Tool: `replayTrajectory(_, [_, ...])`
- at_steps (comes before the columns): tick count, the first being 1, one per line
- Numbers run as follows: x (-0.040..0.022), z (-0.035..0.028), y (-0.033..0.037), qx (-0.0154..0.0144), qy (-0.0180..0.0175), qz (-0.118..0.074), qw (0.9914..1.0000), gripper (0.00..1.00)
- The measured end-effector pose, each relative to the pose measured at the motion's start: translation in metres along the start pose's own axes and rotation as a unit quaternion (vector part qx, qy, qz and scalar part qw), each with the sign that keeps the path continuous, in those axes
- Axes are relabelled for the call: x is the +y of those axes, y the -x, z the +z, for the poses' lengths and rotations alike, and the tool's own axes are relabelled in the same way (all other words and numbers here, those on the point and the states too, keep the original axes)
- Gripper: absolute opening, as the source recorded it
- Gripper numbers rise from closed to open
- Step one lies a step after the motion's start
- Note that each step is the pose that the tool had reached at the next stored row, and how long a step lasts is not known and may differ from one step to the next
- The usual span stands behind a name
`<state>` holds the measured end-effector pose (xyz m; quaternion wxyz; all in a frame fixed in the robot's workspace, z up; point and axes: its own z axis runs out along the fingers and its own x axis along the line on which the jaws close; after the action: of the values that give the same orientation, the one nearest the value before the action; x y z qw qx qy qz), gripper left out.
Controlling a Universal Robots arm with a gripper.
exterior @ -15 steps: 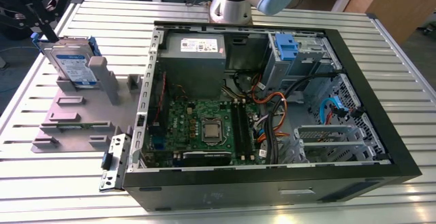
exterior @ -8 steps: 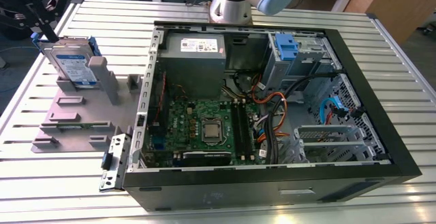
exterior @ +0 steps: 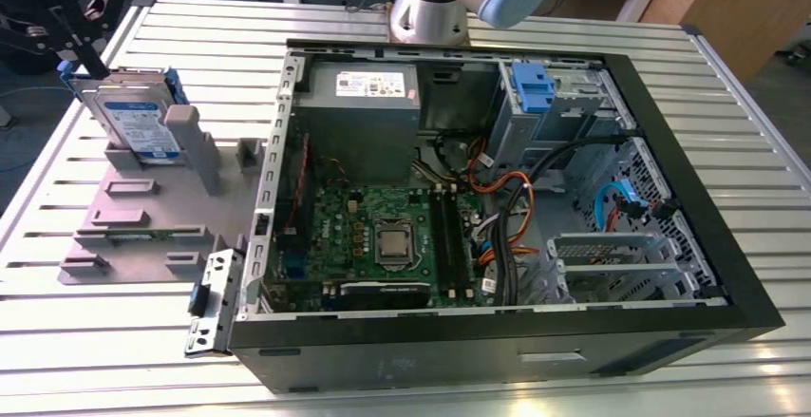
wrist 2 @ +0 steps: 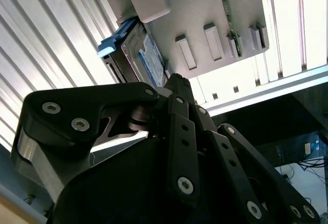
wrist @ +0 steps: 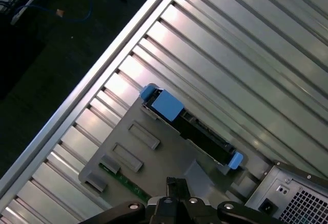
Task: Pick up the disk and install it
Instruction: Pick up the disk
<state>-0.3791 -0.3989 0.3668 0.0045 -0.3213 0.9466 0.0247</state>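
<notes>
**Silver-grey disk (exterior: 137, 123) on edge in grey stand (exterior: 127, 217), pincer empty above**

Nearest in the exterior view: slatted metal table (exterior: 114, 360), bare in front of the stand.

To the exterior view's right of the stand, just beside it: open computer case (exterior: 507, 350) lying on its side, green motherboard (exterior: 380, 236) exposed. Grey power-supply box (exterior: 361, 104) at the case's far end, roughly level with the far end of the stand.

At the far end of the stand: disk upright on its short edge between the posts, white-and-blue label facing the near side, blue rails along its edges. Not yet lifted, not yet in the case. In the first wrist view, top edge of disk (wrist: 202, 131) seen from above, blue clips at both ends.

Over the far end of the stand: black gripper (exterior: 89, 56), tips drawn together, nothing between them, close above the disk's upper edge. Contact with the disk: cannot tell.

Farthest, beyond the case and well apart from the stand: arm base (exterior: 431, 9).
</notes>
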Motion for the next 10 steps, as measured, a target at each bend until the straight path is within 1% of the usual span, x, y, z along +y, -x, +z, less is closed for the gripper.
replayTrajectory(7, [0.0000, 0.0000, 0.0000, 0.0005, 0.0003, -0.012, 0.99992, 0.11])
replayTrajectory(8, [0.0000, 0.0000, 0.0000, 0.0010, 0.0006, -0.022, 0.99976, 0.11])
replayTrajectory(10, [0.0000, 0.0000, 0.0000, 0.0011, 0.0006, -0.025, 0.99968, 0.11])
